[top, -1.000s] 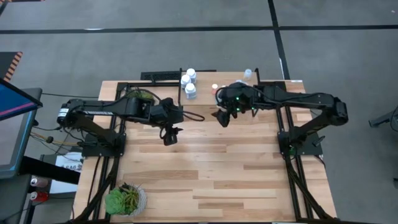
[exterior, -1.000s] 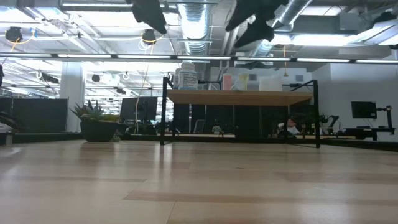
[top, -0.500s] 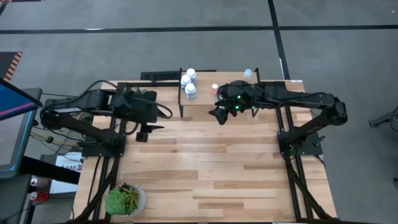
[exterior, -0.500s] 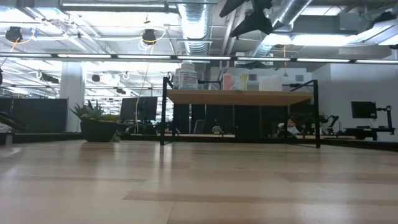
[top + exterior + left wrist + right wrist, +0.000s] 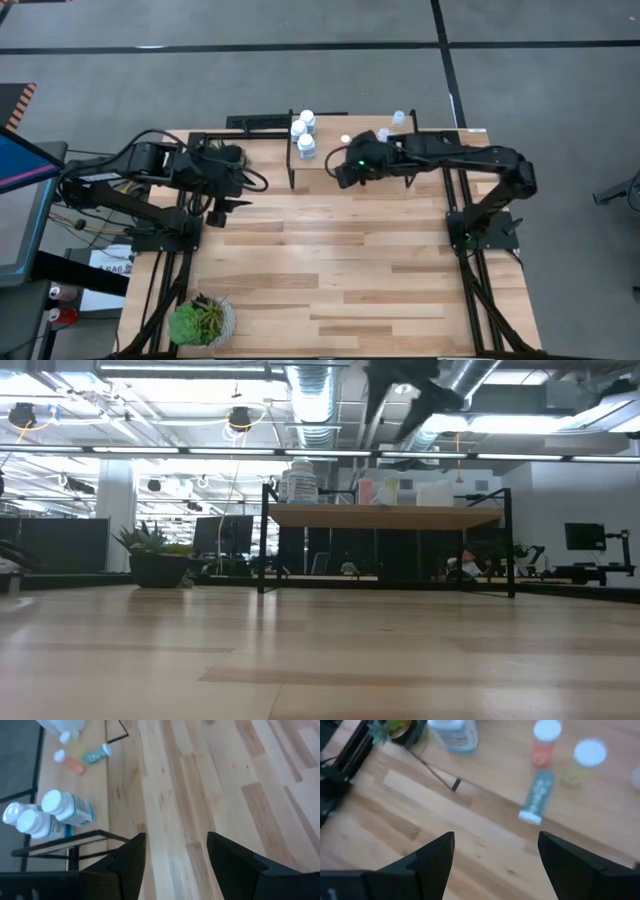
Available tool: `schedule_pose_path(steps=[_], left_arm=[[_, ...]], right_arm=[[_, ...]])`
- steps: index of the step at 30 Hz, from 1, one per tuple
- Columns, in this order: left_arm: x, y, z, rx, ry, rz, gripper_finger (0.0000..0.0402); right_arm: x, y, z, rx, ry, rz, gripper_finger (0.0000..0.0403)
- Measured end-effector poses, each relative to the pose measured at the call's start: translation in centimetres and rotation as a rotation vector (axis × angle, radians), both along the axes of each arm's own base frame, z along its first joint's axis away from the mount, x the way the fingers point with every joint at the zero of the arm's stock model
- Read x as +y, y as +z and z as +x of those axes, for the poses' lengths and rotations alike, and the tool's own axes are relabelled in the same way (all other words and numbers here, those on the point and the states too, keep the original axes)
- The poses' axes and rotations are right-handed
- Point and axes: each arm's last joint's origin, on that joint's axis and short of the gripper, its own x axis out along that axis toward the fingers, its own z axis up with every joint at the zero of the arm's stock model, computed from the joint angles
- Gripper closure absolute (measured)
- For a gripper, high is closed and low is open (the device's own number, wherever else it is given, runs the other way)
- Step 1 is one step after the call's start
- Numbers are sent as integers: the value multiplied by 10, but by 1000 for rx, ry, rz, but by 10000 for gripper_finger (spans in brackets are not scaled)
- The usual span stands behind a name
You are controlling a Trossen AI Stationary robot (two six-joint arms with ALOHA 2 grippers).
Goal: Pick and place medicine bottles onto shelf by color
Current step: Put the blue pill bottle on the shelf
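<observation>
The shelf (image 5: 316,176) stands at the table's far middle. Three larger white bottles (image 5: 301,131) stand upright at its left end, and also show in the left wrist view (image 5: 46,816). An orange bottle (image 5: 544,740) and a yellowish one (image 5: 585,761) stand upright on the board, with a pale-blue bottle (image 5: 536,796) lying on its side beside them. My right gripper (image 5: 496,838) hangs open above the shelf's near edge (image 5: 342,174), over the pale-blue bottle, holding nothing. My left gripper (image 5: 218,213) is open and bare, drawn back toward the table's left.
A potted plant (image 5: 202,321) sits at the near left corner and another (image 5: 228,153) at the far left beside the shelf. One more bottle (image 5: 398,119) stands at the shelf's far right. The wide plank tabletop (image 5: 340,270) lies in front of the shelf.
My left gripper has drawn back from near the shelf toward the table's left edge, rising out of the low view and rolling as it went. My right gripper has rolled and tipped further down above the shelf, shifting a little toward its left end.
</observation>
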Motion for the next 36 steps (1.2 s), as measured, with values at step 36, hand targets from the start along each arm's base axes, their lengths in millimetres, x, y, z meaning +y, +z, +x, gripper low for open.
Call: schedule_pose_path(steps=[36], left_arm=[[0,-5,8,27,15,-10,205]], right_arm=[[-30,-42,47,336,-176,132,97]])
